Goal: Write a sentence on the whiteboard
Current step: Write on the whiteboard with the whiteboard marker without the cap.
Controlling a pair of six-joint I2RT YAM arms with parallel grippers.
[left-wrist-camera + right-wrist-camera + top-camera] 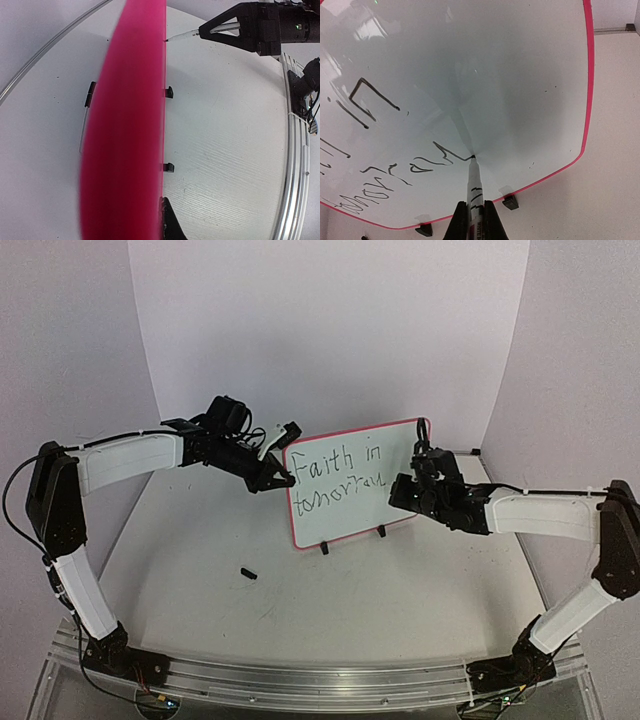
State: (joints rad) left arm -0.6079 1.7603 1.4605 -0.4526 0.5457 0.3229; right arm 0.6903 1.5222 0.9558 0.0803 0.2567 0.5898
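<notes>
Top view looks down; both wrist views closely share the whiteboard (345, 520).

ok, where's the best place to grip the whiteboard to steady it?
The left vertical edge of the whiteboard, approached from the left: it stands upright, its thin frame fits between jaws, and that avoids the sentence and the marker in the right gripper.
</notes>
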